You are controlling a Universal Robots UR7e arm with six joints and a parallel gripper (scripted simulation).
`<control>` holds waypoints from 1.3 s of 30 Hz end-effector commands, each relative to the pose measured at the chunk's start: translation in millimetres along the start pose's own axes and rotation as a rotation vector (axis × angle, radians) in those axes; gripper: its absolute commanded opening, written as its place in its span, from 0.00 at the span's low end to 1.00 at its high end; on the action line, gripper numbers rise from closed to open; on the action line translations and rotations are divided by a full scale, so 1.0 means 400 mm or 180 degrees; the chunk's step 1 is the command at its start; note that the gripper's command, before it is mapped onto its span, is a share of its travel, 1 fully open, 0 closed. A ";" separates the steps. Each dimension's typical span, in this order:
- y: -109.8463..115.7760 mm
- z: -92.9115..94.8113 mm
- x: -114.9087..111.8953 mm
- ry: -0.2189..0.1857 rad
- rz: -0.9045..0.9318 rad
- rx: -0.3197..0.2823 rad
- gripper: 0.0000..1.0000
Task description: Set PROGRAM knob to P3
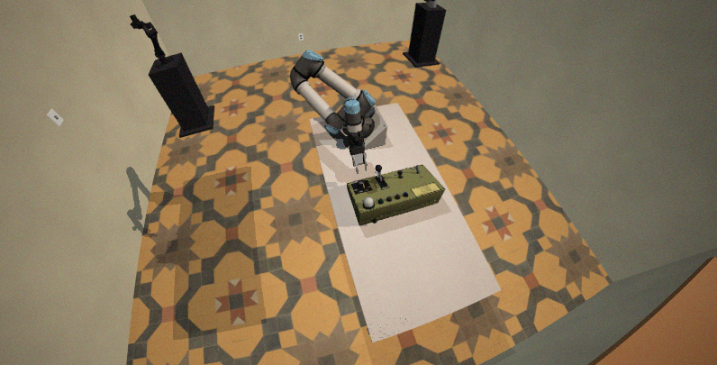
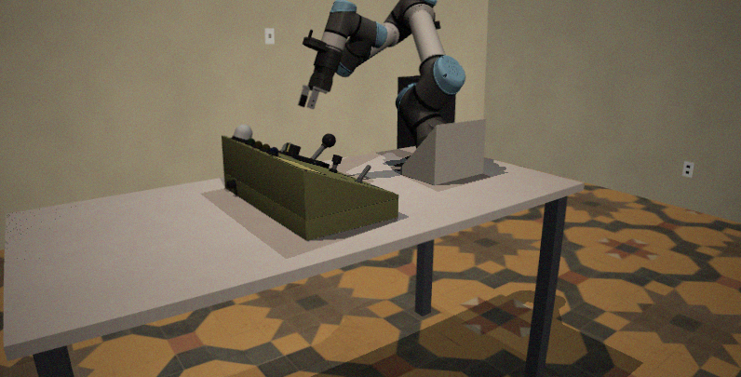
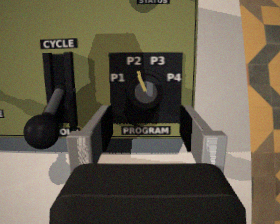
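The black claw with grey metal fingers (image 1: 361,167) (image 2: 307,100) hangs wide open, holding nothing, above the olive-green sloped console (image 1: 396,194) (image 2: 269,185) (image 3: 21,30). Its round dark PROGRAM knob (image 1: 360,185) (image 3: 145,95), yellow pointer near P2, sits beside the black-balled CYCLE lever (image 1: 379,171) (image 2: 326,141) (image 3: 41,131). Beneath lies the pale table (image 1: 421,272) (image 2: 129,249) (image 3: 21,180); beyond, orange patterned floor tiles (image 1: 311,267) (image 2: 622,281) (image 3: 268,110) and beige walls (image 1: 225,11) (image 2: 129,63).

In the top view, the grey wedge-shaped arm base (image 1: 379,139) (image 2: 458,151) stands at the far end of the pale rectangular table (image 1: 421,267) (image 2: 129,249), with the green box-shaped console (image 1: 401,208) (image 2: 269,182) (image 3: 21,30) nearer on it. On the console, the dark round PROGRAM knob (image 1: 361,185) (image 2: 291,149) (image 3: 146,96) sits far left, left of the black ball-topped CYCLE lever (image 1: 378,168) (image 2: 328,140) (image 3: 41,131); the white dome (image 1: 368,202) (image 2: 242,132) is near left
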State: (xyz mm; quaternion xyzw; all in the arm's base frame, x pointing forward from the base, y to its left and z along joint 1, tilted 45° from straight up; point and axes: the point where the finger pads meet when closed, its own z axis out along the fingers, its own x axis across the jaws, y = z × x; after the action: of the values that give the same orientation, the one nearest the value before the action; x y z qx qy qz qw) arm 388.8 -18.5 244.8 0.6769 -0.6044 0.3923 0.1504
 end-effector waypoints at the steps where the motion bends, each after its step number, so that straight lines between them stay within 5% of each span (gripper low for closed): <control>1: -0.002 0.000 0.001 0.0000 0.0002 0.0002 1.00; 39: -0.037 0.000 0.015 0.0000 0.0001 0.0002 1.00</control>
State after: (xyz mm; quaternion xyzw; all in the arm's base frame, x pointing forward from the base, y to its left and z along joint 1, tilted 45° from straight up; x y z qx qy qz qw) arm 402.3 -19.5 252.6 0.6769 -0.6044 0.3922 0.1504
